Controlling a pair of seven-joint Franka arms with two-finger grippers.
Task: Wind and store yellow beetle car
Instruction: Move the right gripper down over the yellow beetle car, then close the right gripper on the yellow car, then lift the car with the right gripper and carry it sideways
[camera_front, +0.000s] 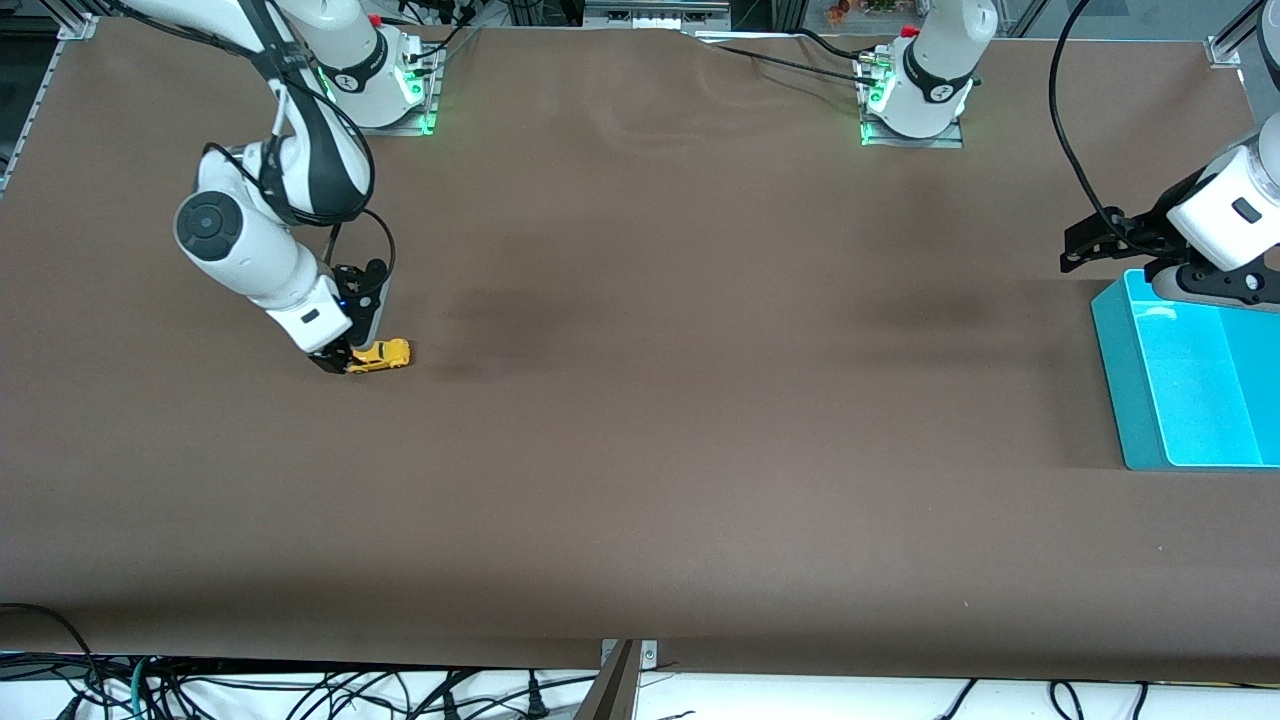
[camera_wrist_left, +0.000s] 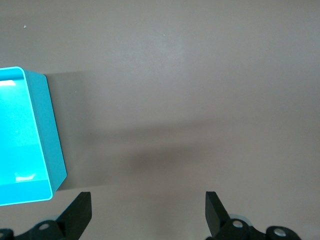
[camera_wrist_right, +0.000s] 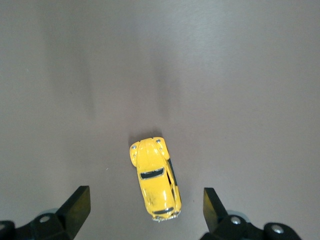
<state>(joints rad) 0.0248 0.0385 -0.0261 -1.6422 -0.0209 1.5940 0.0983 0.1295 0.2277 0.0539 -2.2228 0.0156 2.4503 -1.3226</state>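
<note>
Flanking yellow beetle car (camera_wrist_right: 155, 178): right gripper (camera_wrist_right: 142, 210); blue bin (camera_front: 1190, 385) well apart.

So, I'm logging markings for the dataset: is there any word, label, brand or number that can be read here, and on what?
None can be read.
Yellow car: no lettering shows on its roof or hood.
Blue bin: plain, no label.
Arm joints near the bases: a small dark round mark each, too small to read.
Right gripper and left gripper: both open, black fingers unmarked.
</note>
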